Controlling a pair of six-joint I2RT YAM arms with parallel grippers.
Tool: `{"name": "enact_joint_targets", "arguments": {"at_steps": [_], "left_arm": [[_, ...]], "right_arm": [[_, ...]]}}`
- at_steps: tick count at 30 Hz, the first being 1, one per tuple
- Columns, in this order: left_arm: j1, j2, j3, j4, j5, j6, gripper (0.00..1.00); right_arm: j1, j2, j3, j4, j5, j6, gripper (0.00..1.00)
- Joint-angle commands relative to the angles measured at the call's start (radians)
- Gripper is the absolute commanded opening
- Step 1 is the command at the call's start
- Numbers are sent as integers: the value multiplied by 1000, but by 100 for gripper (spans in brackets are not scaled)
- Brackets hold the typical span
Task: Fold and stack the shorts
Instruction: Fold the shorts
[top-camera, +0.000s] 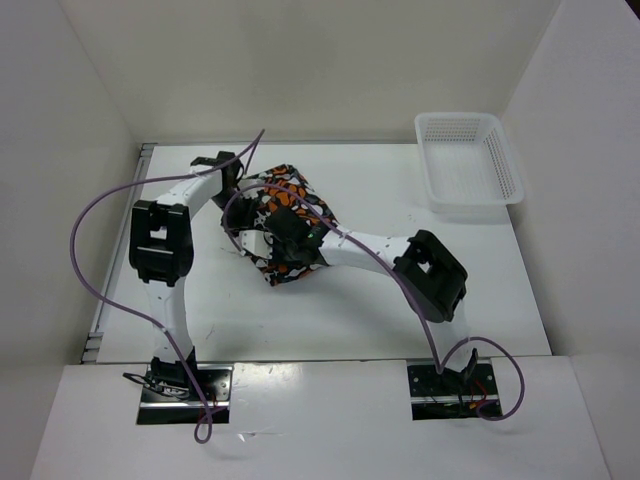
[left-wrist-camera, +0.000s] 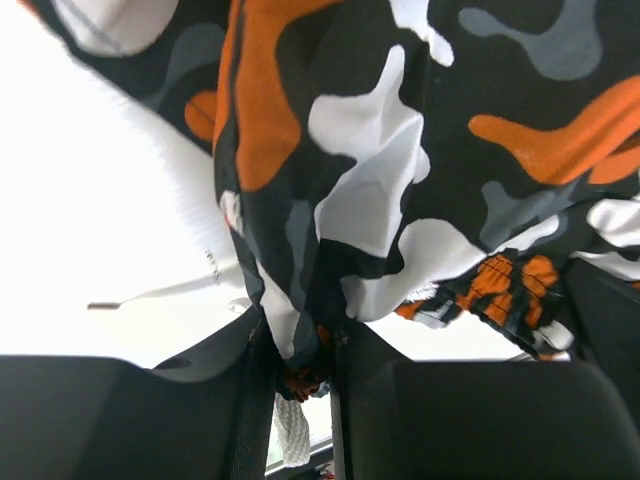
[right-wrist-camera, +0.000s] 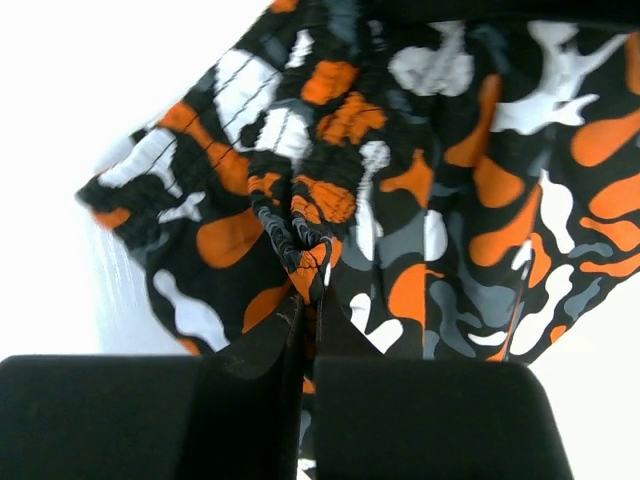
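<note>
From the top view, the shorts (top-camera: 285, 205) lie bunched on the white worktop (top-camera: 400, 320), left of its middle and closer to the far edge than the near one. The left gripper (top-camera: 238, 178) meets the cloth at its far-left side. The right gripper (top-camera: 287, 248) sits on the near side of the cloth, its arm reaching in from the right. A white mesh basket (top-camera: 470, 165) stands in the far right corner, well apart from the shorts.

In the left wrist view, the left gripper (left-wrist-camera: 300, 350) has its 2 fingers drawn close, with a hanging fold of the shorts (left-wrist-camera: 400, 150) pinched between them. The cloth spreads above and to the right, and the bright worktop shows behind it on the left.

In the right wrist view, the right gripper (right-wrist-camera: 308, 295) is closed tight on a gathered bit of the ruffled elastic waistband. The shorts (right-wrist-camera: 470, 200) fan out above the fingers.
</note>
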Motion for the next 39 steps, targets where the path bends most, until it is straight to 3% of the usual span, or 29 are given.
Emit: {"name": "enact_joint_targets", "arguments": {"at_steps": [1, 6, 13, 18, 25, 27, 33, 37, 39], "left_arm": [[-3, -65, 64, -59, -15, 4, 29], [-3, -51, 142, -91, -4, 4, 24], [-3, -1, 255, -134, 42, 4, 23], [-3, 21, 436, -203, 51, 4, 23], [-12, 125, 544, -203, 31, 4, 23], [-3, 160, 568, -203, -7, 4, 26], [17, 245, 588, -159, -102, 4, 36], [17, 276, 621, -99, -180, 4, 50], [17, 299, 633, -77, -221, 4, 65]], "right_arm": [[0, -90, 24, -9, 6, -8, 0], [0, -173, -8, -126, -147, -8, 3], [0, -127, 27, -230, -327, -56, 6], [-9, -83, 59, -256, -347, -114, 15], [-9, -15, 108, -180, -281, -79, 28], [-9, 3, 132, -158, -270, -68, 32], [-9, 18, 215, -135, -205, 14, 32], [-47, -27, 238, -117, -218, 154, 33], [-77, -60, 249, -103, -227, 225, 39]]}}
